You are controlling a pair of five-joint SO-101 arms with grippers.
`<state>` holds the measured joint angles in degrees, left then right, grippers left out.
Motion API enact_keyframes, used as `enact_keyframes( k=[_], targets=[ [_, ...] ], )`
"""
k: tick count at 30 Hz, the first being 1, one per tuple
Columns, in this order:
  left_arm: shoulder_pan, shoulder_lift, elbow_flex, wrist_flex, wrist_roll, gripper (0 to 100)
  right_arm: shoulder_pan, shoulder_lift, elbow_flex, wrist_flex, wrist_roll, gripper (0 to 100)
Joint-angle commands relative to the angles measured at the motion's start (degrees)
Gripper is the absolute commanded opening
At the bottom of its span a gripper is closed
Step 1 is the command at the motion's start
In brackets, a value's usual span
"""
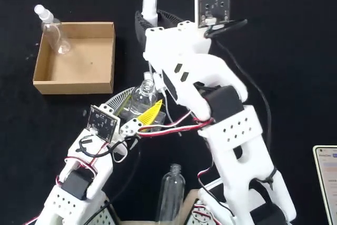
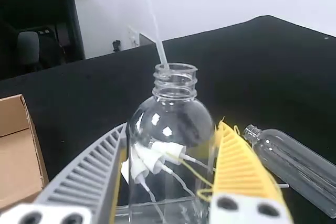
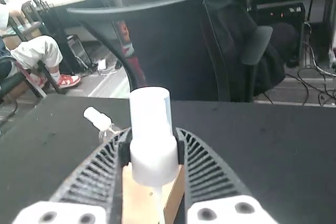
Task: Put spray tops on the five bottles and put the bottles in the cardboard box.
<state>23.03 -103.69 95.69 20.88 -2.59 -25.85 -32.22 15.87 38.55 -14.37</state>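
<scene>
Spray top lined up over an open bottle near the box.

My left hand (image 2: 169,129) is clamped on the open bottle (image 1: 143,97). I hold it upright near the box (image 1: 73,85) so the neck faces up. My right hand (image 3: 152,140) is clamped on a spray top (image 3: 151,121) directly above, and its tube (image 2: 160,53) enters the neck. I judge this as mid-insertion, top not yet seated. One capped bottle (image 1: 55,38) leans in the box's far corner. A bare bottle (image 1: 171,193) lies on the bench (image 1: 295,51), well apart from the box. No label or print is legible on any bottle.
</scene>
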Motion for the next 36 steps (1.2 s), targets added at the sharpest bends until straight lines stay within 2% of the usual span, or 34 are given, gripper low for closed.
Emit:
enact_keyframes(
  k=[1,10,20,26,34,36],
  targets=[
    [0.4,-0.9,1.0,-1.5,0.3,17,-0.8,-2.5,-0.1,-2.6,-0.5,1.2],
    [0.2,-0.9,1.0,-1.5,0.2,17,-2.6,-8.7,-1.2,-2.5,-0.5,1.2],
    [0.2,-0.9,1.0,-1.6,0.2,17,-7.3,-14.2,9.3,-2.8,0.0,1.2],
    [0.2,-0.9,1.0,-1.5,0.2,17,-5.1,-14.5,12.1,-5.1,0.0,1.2],
    [0.2,-0.9,1.1,-1.2,0.2,17,-1.5,-14.6,12.6,8.0,0.1,1.5],
    [0.2,-0.9,1.1,-1.3,0.2,17,-1.0,-14.6,12.7,11.7,2.4,1.5]
  ],
)
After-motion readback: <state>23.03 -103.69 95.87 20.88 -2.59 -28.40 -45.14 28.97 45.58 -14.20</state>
